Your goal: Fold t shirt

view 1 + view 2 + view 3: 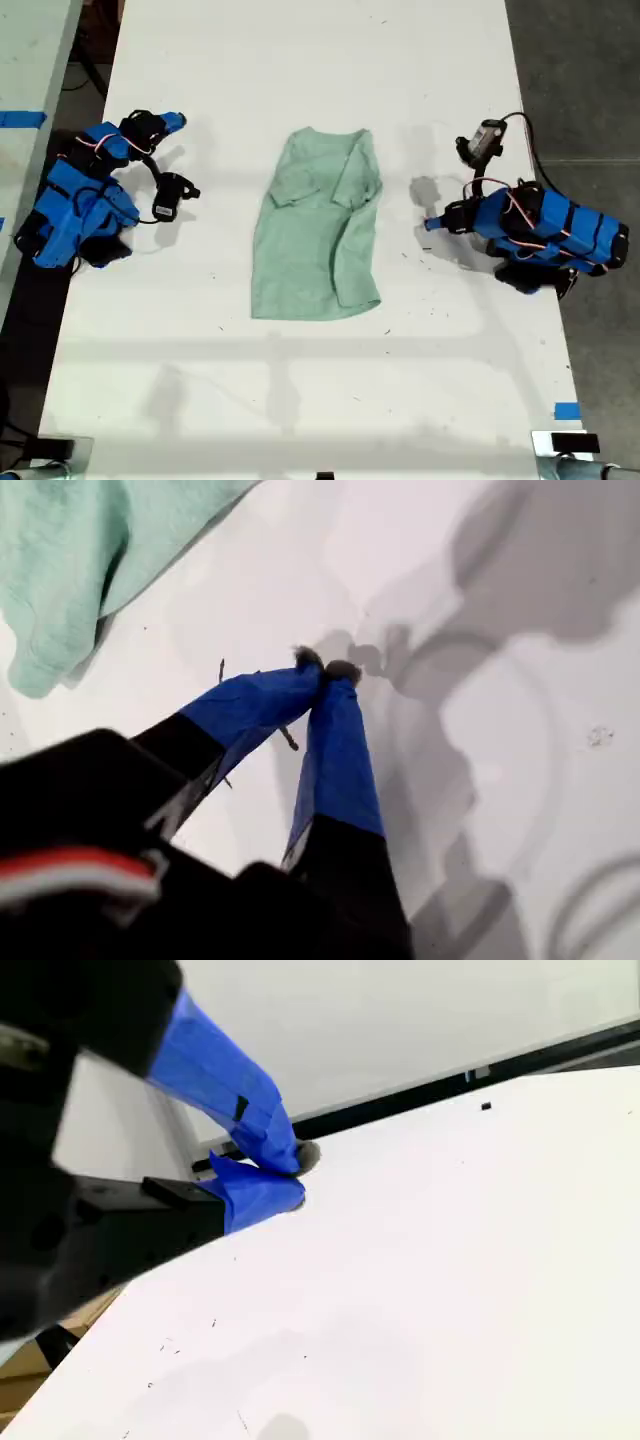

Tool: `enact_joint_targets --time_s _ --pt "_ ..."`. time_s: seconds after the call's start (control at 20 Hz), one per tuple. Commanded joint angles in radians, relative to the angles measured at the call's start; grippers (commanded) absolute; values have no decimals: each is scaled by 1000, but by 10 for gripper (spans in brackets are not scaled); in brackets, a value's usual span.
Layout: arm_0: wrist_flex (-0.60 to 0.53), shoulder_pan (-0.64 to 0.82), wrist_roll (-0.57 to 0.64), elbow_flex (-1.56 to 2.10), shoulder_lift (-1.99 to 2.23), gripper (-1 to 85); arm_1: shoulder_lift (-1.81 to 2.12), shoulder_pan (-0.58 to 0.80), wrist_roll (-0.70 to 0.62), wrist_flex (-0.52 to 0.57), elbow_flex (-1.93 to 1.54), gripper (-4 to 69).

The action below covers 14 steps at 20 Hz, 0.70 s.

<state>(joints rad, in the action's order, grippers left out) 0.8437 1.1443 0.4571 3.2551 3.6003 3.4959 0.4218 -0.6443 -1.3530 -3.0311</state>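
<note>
While the t shirt (320, 228) lies half-folded mid-bench (300, 400), my first gripper (326, 668) and second gripper (296, 1175) idle closed, empty; next, grip the hem.

t shirt (320, 235) — mid-table (300, 400); between arms

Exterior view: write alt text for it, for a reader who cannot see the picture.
A pale mint-green t shirt, partly folded into a tall narrow shape, lies in the middle of a white table seen from above. A blue robot arm rests on the table at each side of the view, neither touching the cloth.
</note>
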Motion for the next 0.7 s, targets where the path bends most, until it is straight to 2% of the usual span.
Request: enact_joint_targets --time_s 0.0,0.65 --pt "-12 -23 11 43 8 -3 12 18 54 -15 -35 10" --pt "-12 -21 12 43 8 -3 12 34 86 -31 -38 10"
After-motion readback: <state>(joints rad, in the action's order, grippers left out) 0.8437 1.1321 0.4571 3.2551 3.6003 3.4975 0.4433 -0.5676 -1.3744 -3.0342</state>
